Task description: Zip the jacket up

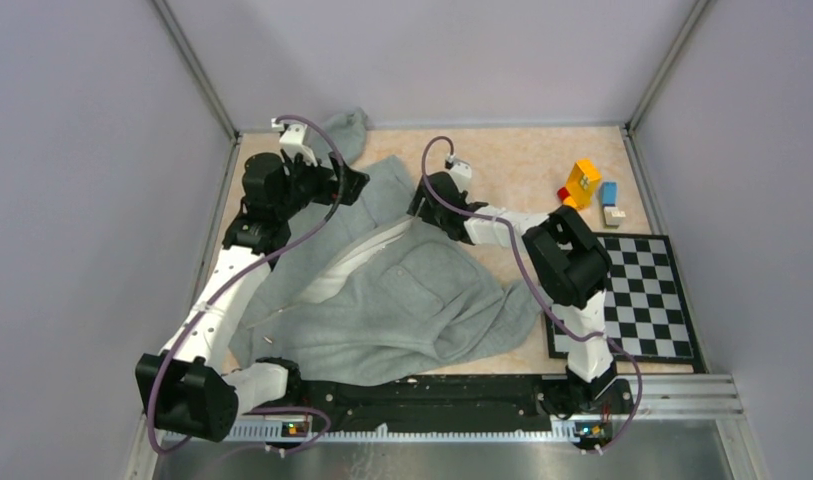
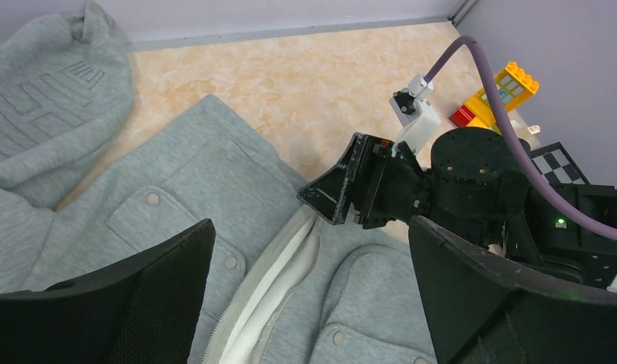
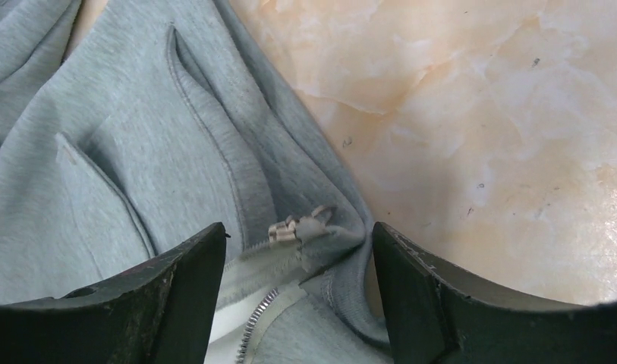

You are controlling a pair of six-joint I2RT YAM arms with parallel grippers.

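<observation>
The light grey fleece jacket [image 1: 412, 300] lies rumpled across the table with its front zipper [image 2: 269, 277] parted and the white lining showing. My right gripper [image 1: 422, 207] is open at the jacket's far end. In the right wrist view [image 3: 297, 236] its jaws straddle the metal zipper slider [image 3: 288, 229] at the bunched fabric corner, not closed on it. My left gripper [image 1: 350, 185] is open and empty; in the left wrist view [image 2: 311, 227] it hovers above the open zipper, facing the right gripper [image 2: 337, 189]. A snap pocket [image 2: 185, 220] lies beside the zipper.
Yellow-orange toy blocks [image 1: 582, 182], a blue block [image 1: 608, 192] and a white block [image 1: 614, 213] sit at the back right. A checkerboard mat [image 1: 647, 295] lies at the right. Enclosure walls ring the marble-patterned table [image 1: 522, 160]. A black rail [image 1: 432, 395] runs along the near edge.
</observation>
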